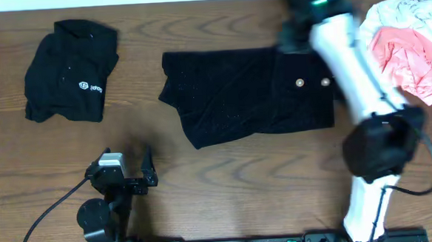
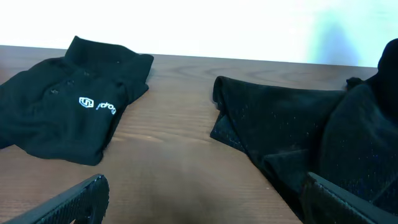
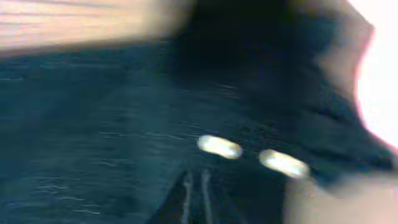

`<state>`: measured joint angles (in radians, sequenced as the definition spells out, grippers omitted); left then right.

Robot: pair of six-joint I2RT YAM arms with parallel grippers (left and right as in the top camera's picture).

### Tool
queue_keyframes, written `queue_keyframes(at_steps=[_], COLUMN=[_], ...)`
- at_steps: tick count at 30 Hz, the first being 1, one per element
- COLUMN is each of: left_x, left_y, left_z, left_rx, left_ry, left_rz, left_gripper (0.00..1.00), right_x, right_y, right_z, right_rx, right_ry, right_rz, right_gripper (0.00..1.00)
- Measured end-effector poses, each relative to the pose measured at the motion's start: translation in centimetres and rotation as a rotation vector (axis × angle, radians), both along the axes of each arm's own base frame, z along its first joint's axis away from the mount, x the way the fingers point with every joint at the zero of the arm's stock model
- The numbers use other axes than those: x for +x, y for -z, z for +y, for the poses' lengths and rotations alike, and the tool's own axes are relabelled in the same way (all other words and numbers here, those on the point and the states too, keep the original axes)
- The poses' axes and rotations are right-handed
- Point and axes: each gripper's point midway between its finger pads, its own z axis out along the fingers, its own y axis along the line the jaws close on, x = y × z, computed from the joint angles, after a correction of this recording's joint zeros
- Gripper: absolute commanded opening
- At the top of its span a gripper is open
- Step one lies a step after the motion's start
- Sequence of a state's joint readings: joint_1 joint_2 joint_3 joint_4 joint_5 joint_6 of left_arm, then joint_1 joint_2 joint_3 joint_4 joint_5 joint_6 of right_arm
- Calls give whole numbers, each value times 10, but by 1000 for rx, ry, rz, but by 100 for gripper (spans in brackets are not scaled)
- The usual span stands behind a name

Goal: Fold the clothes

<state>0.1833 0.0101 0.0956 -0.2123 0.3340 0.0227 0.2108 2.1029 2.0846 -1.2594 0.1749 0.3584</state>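
A black garment (image 1: 244,93) with two white buttons lies spread and rumpled at the table's middle. It also shows in the left wrist view (image 2: 292,134) and fills the blurred right wrist view (image 3: 112,124). A folded black shirt (image 1: 71,69) with a white logo lies at the far left, and also shows in the left wrist view (image 2: 68,115). My right gripper (image 1: 294,37) is over the garment's far edge. Its fingers (image 3: 195,186) look pressed together, and I cannot tell whether cloth is between them. My left gripper (image 1: 133,173) is open and empty over bare wood, its fingers (image 2: 199,202) wide apart.
A pile of pink and white clothes (image 1: 412,48) lies at the far right. The white right arm (image 1: 354,77) crosses above the garment's right end. Bare wood (image 1: 242,186) lies between the garment and the front edge.
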Motion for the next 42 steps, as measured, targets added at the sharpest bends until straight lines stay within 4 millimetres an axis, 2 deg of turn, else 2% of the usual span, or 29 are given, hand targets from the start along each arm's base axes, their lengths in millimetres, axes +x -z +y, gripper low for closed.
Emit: queue_keyframes(at_steps=[1,2,4,6,8,12,15,16,21,23,24,26,33,36,37,39,41,42], left_x=[0,0,0,0,0,0,0,0,0,0,0,0,0,0,0,0,0,0], left_y=[0,0,0,0,0,0,0,0,0,0,0,0,0,0,0,0,0,0], left_z=[0,0,0,0,0,0,0,0,0,0,0,0,0,0,0,0,0,0], left_rx=[0,0,0,0,0,0,0,0,0,0,0,0,0,0,0,0,0,0], left_ry=[0,0,0,0,0,0,0,0,0,0,0,0,0,0,0,0,0,0], left_rz=[0,0,0,0,0,0,0,0,0,0,0,0,0,0,0,-1,-1,-1], left_gripper=[98,98,98,98,98,98,98,98,98,98,98,98,98,98,98,98,98,98], right_x=[-5,-11,-18,-25,-32,-46,-51,-53,-44,-42,-39,-35,-37,-38,-34,-18,1,11], right_y=[0,1,6,15,30,70,106,111,154,162,162,163,160,148,137,101,54,22], right_z=[-28,-52,-87,-111,-128,-143,-146,-146,-146,-145,-145,-143,-137,-141,-145,-156,-167,-173], right_rx=[-16,-32,-51,-59,-63,-38,1,7,8,9,6,14,25,14,5,-28,-69,-96], right_ry=[56,105,174,213,222,210,170,166,91,71,62,42,36,63,79,118,151,173], right_rz=[28,56,91,122,158,225,238,243,166,141,116,89,99,110,92,10,-109,-194], right_gripper=[14,22,39,52,57,58,63,63,65,60,46,2,1,1,1,1,1,1])
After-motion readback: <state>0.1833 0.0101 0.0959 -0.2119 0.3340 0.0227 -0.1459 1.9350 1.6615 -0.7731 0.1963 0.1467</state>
